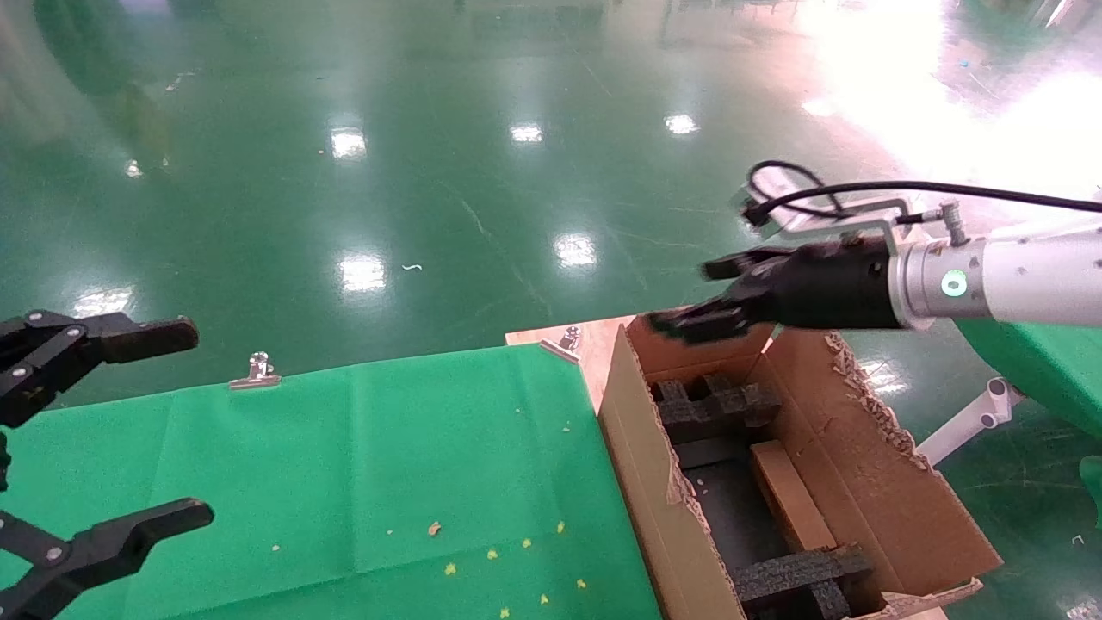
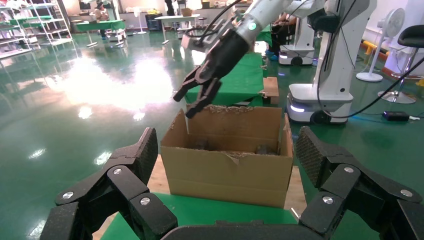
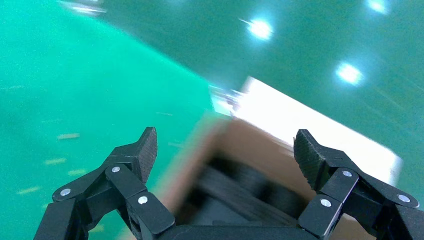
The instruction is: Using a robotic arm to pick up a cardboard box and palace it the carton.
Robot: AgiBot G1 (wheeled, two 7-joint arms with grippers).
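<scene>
The carton (image 1: pixel 637 465) stands open at the right end of the table, with ragged flaps and black foam inserts (image 1: pixel 715 405). The small cardboard box (image 1: pixel 788 495) lies inside it between the foam pieces. My right gripper (image 1: pixel 689 297), on the white arm, is open and empty, and hovers over the carton's far end. It also shows in the left wrist view (image 2: pixel 192 102), above the carton (image 2: pixel 230 170). In the right wrist view the open gripper (image 3: pixel 225 150) looks down at the blurred carton (image 3: pixel 260 145). My left gripper (image 1: pixel 191 422) is open and empty over the table's left side.
A green cloth (image 1: pixel 387 465) covers the table, held by metal clips (image 1: pixel 256 372), with small crumbs on it. A bare wooden edge (image 1: pixel 594 344) shows beside the carton. Another white robot base (image 2: pixel 325 100) stands on the green floor beyond the carton.
</scene>
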